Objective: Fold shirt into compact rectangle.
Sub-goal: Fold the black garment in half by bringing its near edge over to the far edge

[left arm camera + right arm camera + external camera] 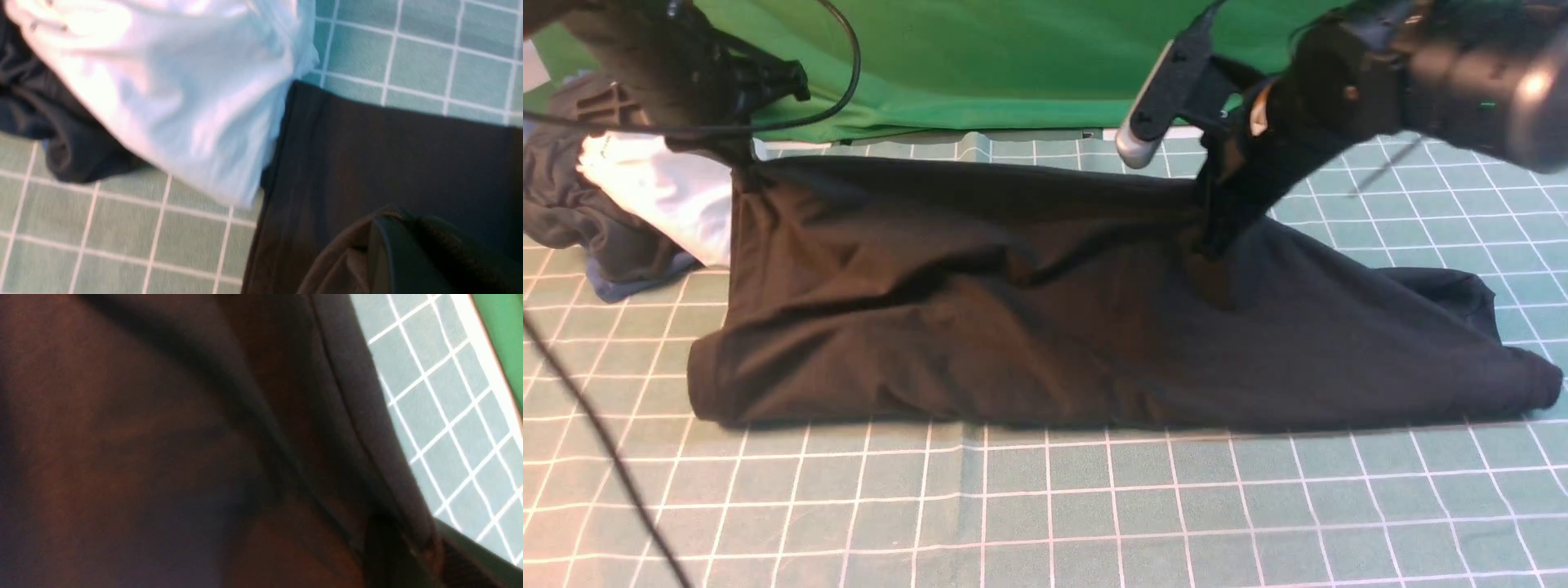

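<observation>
Clamping shirt (1045, 327) edge, left hand (741, 162), right hand (1211, 238)

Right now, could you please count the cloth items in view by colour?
Black-brown shirt: 1
White garment: 1
Dark navy garment: 1
Green backdrop cloth: 1
Total: 4

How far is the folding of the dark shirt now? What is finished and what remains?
Done: the shirt is folded lengthwise into a long strip across the grid mat, roughly a rectangle. In hand: the left jaws and the right jaws are shut on its far edge, holding it above the mat. Left: laying that edge down, tidying the loose right end, then the cross folds.
</observation>
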Controlling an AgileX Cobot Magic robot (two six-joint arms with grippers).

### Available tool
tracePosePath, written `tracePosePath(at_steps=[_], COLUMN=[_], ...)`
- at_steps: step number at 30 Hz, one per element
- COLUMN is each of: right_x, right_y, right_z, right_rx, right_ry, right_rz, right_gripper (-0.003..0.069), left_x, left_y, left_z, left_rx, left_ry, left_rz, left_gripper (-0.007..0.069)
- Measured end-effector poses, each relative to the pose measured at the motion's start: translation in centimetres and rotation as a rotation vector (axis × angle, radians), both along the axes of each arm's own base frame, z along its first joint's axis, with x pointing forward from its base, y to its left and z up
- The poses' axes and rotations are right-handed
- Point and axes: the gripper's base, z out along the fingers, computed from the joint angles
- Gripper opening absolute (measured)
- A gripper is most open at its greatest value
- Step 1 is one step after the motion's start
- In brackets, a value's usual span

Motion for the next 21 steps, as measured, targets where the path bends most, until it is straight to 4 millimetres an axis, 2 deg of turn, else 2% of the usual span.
tracePosePath(at_steps=[4, 10, 16, 19, 21], right_x=[2.5, 4.9, 5.8, 5.9, 6.1], right_y=[1.3, 2.4, 2.8, 2.9, 3.0], right_z=[-2.5, -5.4, -7.3, -7.6, -7.5], right_rx=[-0.017, -0.003, 0.026, 0.043, 0.071], right_ry=[0.001, -0.023, -0.049, -0.051, -0.062], right_rz=[0.023, 0.026, 0.02, 0.004, -0.019], right_gripper=[0.0052, 0.0052, 0.0066, 0.0111, 0.0225], left_x=[2.6, 4.0, 4.9, 5.0, 5.0], left_y=[0.9, 1.4, 1.7, 1.7, 1.7], left_z=[-1.8, -4.4, -6.2, -6.3, -6.2], left_rx=[0.01, 0.062, 0.093, 0.092, 0.094], left_ry=[0.032, 0.082, 0.073, 0.069, 0.062], left_rz=[0.02, 0.013, 0.02, 0.021, 0.019], left_gripper=[0.0013, 0.0013, 0.0013, 0.0016, 0.0037])
